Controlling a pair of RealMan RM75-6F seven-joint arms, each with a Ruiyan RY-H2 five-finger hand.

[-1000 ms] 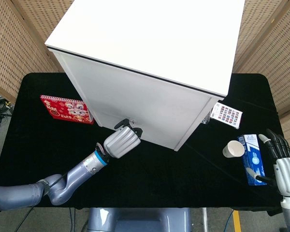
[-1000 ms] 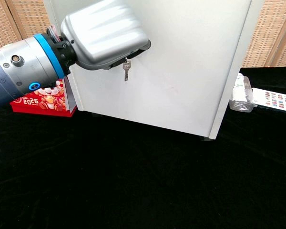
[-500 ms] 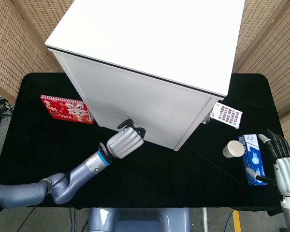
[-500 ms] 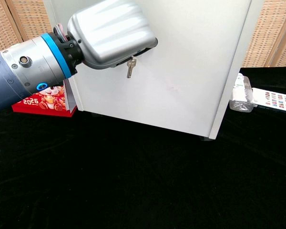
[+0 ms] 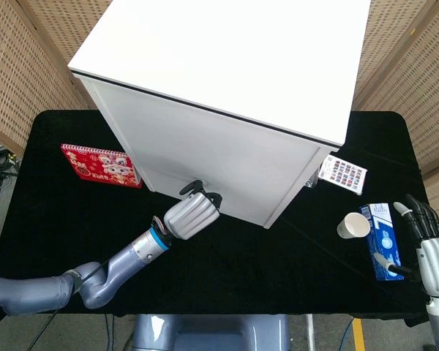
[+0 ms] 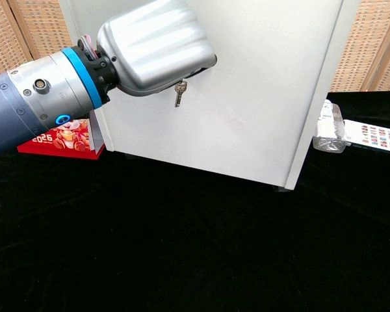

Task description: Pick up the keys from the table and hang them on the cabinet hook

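My left hand (image 5: 192,214) (image 6: 157,47) is raised against the front face of the white cabinet (image 5: 227,157) (image 6: 260,97), its silver back turned to both cameras. A small metal key (image 6: 179,95) dangles from under its fingers, just in front of the cabinet face. The hand holds the keys; its fingers and the hook are hidden behind the hand. My right hand (image 5: 429,245) hovers above the table's right edge with its fingers spread, holding nothing.
A red 2026 calendar (image 5: 101,165) (image 6: 60,138) stands left of the cabinet. A paper cup (image 5: 353,226), a blue box (image 5: 383,240) and a colour card (image 5: 343,175) (image 6: 374,136) lie to the right. A wrapped packet (image 6: 329,128) sits by the cabinet's right corner.
My left hand has moved a little to the right along the cabinet face, carrying the dangling key with it. The right hand has not moved.
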